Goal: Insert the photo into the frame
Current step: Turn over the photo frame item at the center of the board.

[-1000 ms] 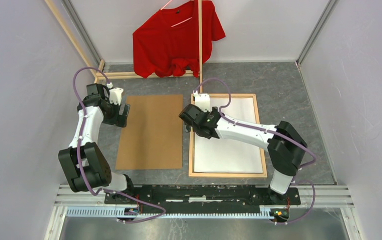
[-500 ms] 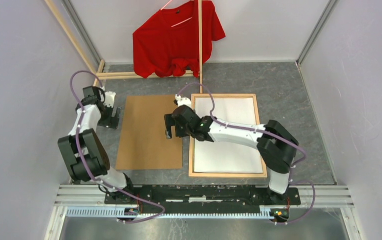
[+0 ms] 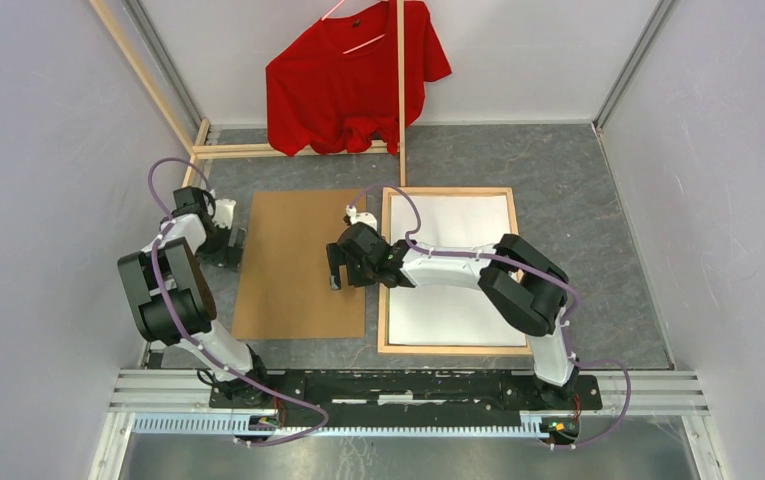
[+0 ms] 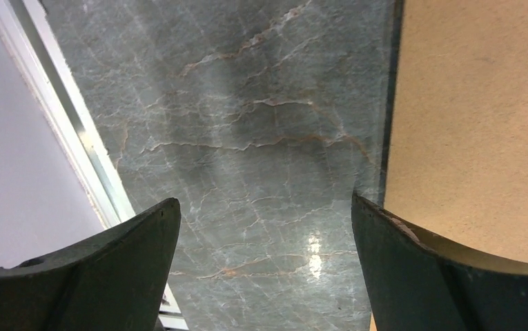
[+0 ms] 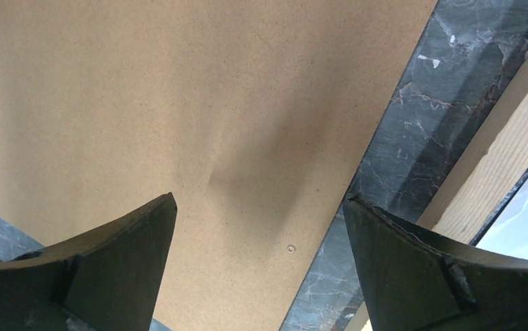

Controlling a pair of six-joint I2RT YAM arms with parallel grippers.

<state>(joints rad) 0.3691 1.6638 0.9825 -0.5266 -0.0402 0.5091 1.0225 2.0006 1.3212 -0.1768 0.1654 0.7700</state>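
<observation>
On the grey desk (image 3: 578,200), right of centre, the frame (image 3: 455,350) lies flat with the photo (image 3: 468,215) inside it, white back up. Just left lies a brown backing board (image 3: 298,265). The right claw (image 5: 261,207) hangs spread above the board's right edge; the left claw (image 4: 266,207) is spread at its left edge.

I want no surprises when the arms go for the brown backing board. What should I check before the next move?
1. The photo lies white side up inside the frame: ok.
2. The backing board lies flat beside the frame, no overlap: ok.
3. The left gripper is open, empty, at the board's left edge: ok.
4. The right gripper is open, empty, above the board's right edge: ok.
5. The photo is seated fully flat: cannot tell.
</observation>
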